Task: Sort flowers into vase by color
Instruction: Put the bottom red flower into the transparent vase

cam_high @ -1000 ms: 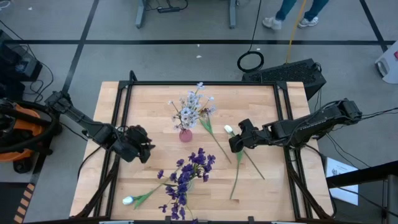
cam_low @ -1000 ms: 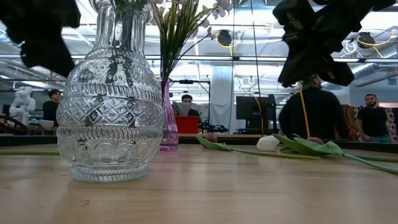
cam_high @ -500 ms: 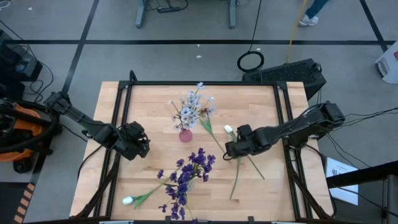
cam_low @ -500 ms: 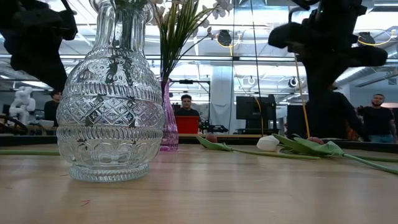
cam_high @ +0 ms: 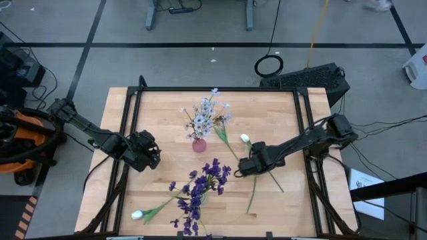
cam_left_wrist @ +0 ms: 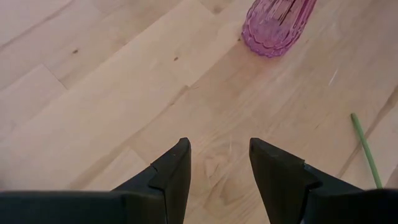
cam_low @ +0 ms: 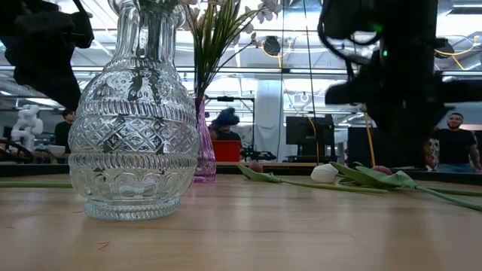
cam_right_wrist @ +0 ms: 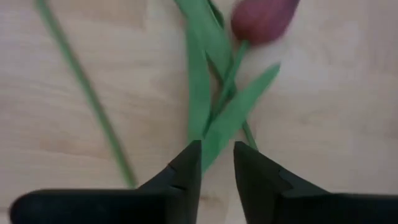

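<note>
The right tool (cam_high: pixel 241 167) is positioned low over the counter (cam_high: pixel 287 113), directly above the crossed stems of the tulips (cam_high: pixel 257 175), and in the right wrist view its fingers (cam_right_wrist: pixel 186 167) are seen narrowly parted over a green leaf just below the dark red tulip bud (cam_right_wrist: pixel 261 18), with nothing held. The left tool (cam_high: pixel 153 155) is held part open and empty above bare counter on the left side, near the pink vase (cam_high: pixel 199 144) in which the pale lavender-white flowers (cam_high: pixel 208 113) are standing. The dark purple flowers (cam_high: pixel 200 190) are seen in the clear glass vase (cam_low: pixel 132 120) at the front, a white tulip bud (cam_high: pixel 245 139) is lying beside the right tool, and a further white-budded flower (cam_high: pixel 137 215) is lying at the front left of the counter.
</note>
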